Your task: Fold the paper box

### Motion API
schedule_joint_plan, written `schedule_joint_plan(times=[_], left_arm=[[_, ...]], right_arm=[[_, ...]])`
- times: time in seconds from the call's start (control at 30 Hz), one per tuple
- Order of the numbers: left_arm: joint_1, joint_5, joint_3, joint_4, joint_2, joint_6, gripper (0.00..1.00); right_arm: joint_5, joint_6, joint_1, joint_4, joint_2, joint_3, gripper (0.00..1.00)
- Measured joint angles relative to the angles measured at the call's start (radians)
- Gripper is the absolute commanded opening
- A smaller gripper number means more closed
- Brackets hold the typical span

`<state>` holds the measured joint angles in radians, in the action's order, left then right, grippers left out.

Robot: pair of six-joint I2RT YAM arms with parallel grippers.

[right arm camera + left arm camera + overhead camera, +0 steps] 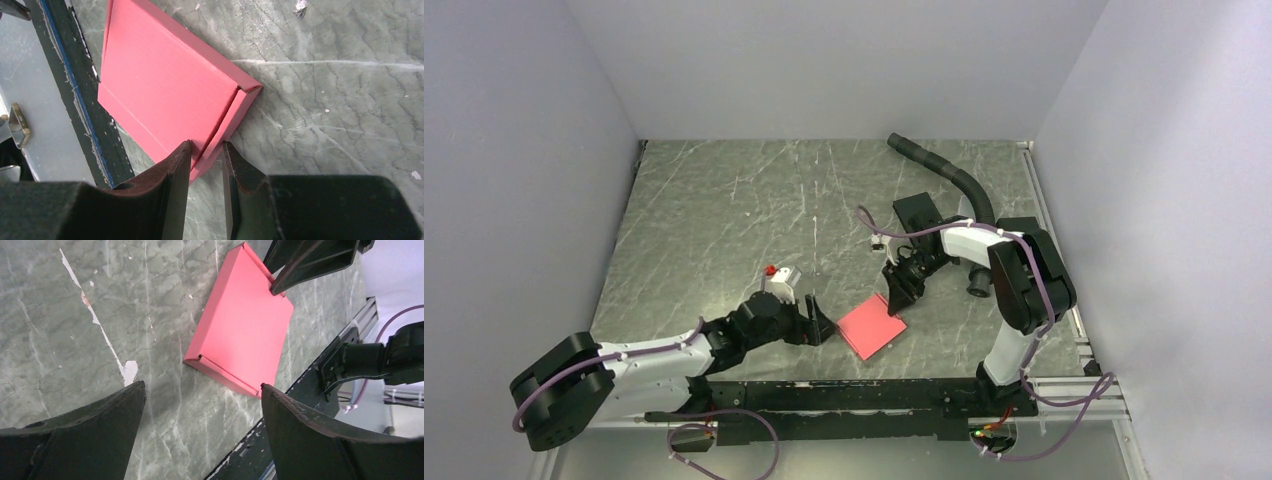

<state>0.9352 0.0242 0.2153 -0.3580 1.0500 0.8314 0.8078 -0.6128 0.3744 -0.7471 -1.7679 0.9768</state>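
Paper box point(871, 326), flat pink matte cardboard with low folded side walls, lies on the veined grey-green surface point(724, 210) close to the near edge and black rail point(844, 392). Right gripper point(896, 298) is narrow and straddles a box side wall, can't tell if it's clamped. Left gripper point(821, 322) is wide and empty, just beside the box, with open surface beyond.

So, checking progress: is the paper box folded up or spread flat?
Folded up: the paper box shows raised side walls and a top panel lying closed over them.

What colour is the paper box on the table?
Plain red-pink paper box, no pattern; clearest in the left wrist view.
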Motion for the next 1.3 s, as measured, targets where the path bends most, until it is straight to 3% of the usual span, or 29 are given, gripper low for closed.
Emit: schedule_joint_plan(times=[0.23,0.5,0.63,0.73,0.9,1.13,1.3], left_arm=[[0.0,-0.004,0.124,0.102,0.093,0.011,0.93],[0.0,0.061,0.436,0.278,0.34,-0.286,0.93],[0.0,0.109,0.514,0.328,0.466,-0.384,0.87],[-0.002,0.121,0.549,0.34,0.534,-0.413,0.82],[-0.002,0.113,0.612,0.356,0.597,-0.426,0.79],[-0.002,0.109,0.621,0.363,0.605,-0.423,0.77],[-0.003,0.11,0.62,0.362,0.605,-0.422,0.77]], right_arm=[[-0.001,0.004,0.0,0.001,0.0,0.0,0.31],[-0.002,0.004,0.0,0.001,0.0,0.0,0.32],[-0.002,0.003,0.0,0.001,0.0,0.0,0.34],[-0.004,0.002,0.0,0.002,0.001,0.0,0.37],[-0.027,-0.009,-0.005,0.013,0.022,0.0,0.51],[-0.056,-0.072,-0.116,0.039,0.228,-0.017,0.5],[0.035,-0.396,-0.154,-0.032,0.475,-0.09,0.41]])
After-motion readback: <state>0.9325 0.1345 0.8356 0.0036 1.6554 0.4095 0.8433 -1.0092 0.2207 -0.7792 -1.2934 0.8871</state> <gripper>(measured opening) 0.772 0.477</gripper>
